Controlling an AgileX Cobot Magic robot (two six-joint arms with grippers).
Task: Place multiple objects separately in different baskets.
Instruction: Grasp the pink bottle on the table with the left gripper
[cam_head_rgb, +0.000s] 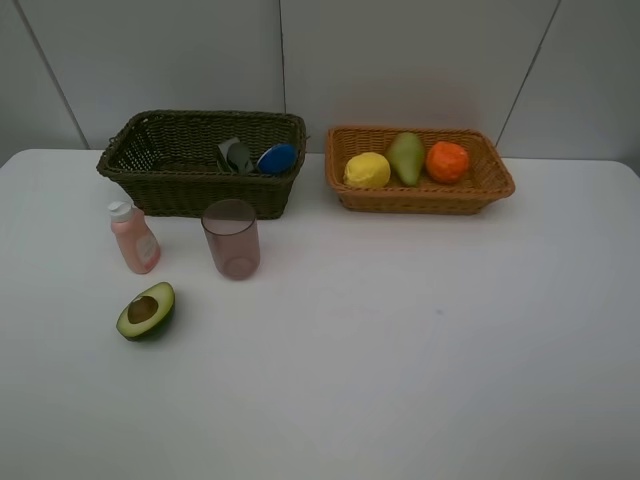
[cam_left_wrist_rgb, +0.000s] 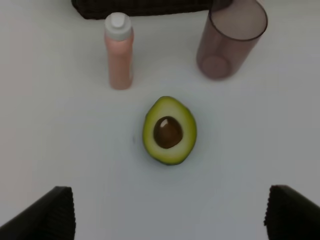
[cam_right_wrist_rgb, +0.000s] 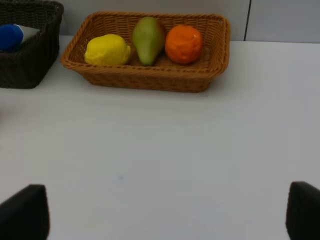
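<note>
The left gripper (cam_left_wrist_rgb: 170, 215) hangs wide open and empty above the avocado half (cam_left_wrist_rgb: 169, 131), seemingly lined up to take it. The pink bottle (cam_head_rgb: 134, 240) and cup (cam_head_rgb: 232, 238) stand before the dark basket (cam_head_rgb: 200, 195), which holds a blue-capped bottle (cam_head_rgb: 278, 158). The tan basket (cam_head_rgb: 420, 198) gathers lemon (cam_head_rgb: 367, 170), pear (cam_head_rgb: 405, 157) and orange (cam_head_rgb: 447, 161), so the avocado half likely belongs there. The right gripper (cam_right_wrist_rgb: 160, 215) is wide open too, empty.

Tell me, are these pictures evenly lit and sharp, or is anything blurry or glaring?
Exterior high view: soft, even light, only faint shadows by the avocado half and cup, no glare. Left wrist view: avocado half sharp, the left tool's fingers blurred. Right wrist view: orange basket slightly soft, the right tool's fingers blurred dark shapes.
</note>
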